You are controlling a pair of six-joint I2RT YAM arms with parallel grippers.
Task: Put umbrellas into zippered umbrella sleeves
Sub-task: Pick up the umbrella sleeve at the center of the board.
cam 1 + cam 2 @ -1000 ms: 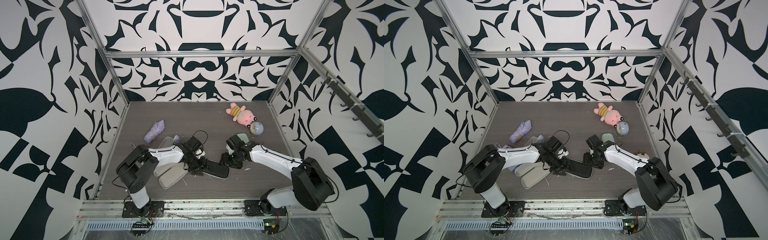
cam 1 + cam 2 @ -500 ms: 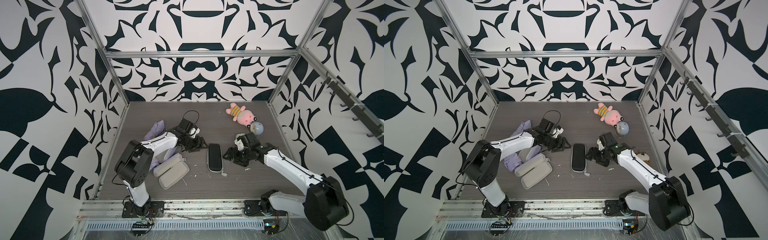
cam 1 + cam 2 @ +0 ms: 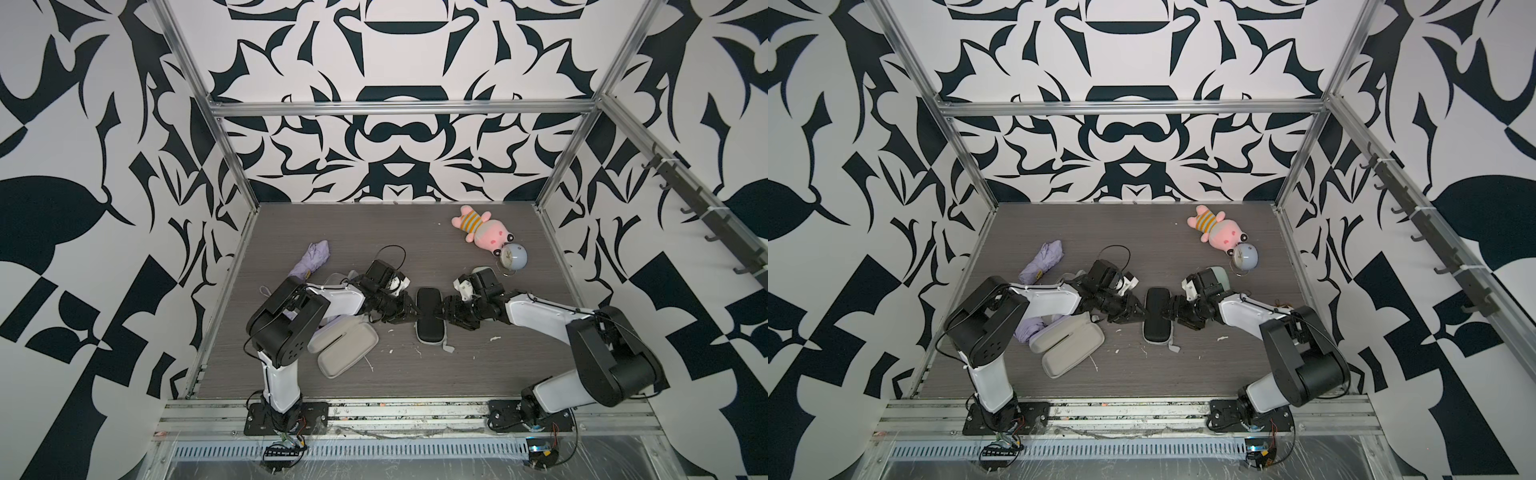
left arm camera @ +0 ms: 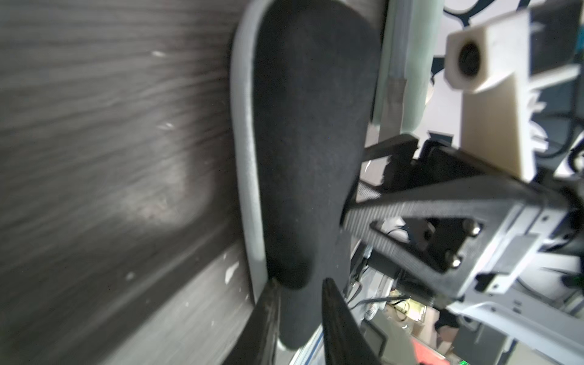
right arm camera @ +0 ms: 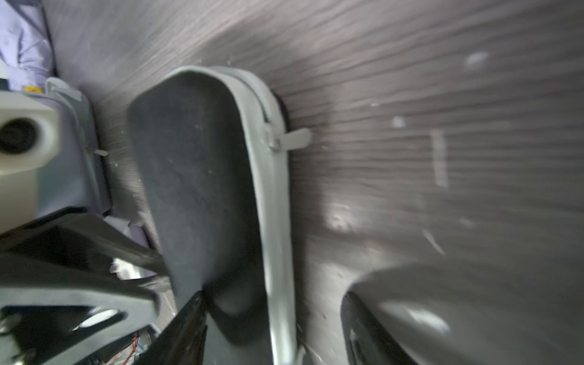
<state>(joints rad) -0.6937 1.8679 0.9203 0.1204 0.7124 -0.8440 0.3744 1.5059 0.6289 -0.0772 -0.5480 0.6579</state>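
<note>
No words or numbers can be read anywhere. The lilac umbrella [image 3: 314,261] has a small yellow tag [image 3: 308,274], but it is too tiny to read. The round clock [image 3: 513,256] is too small as well.

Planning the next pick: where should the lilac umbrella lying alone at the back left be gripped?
Grip the lilac umbrella across its middle, coming straight down from above, jaws turned across its length. It lies flat and diagonal, a long bundle with bare table along both long sides, so they should likely fit.
</note>
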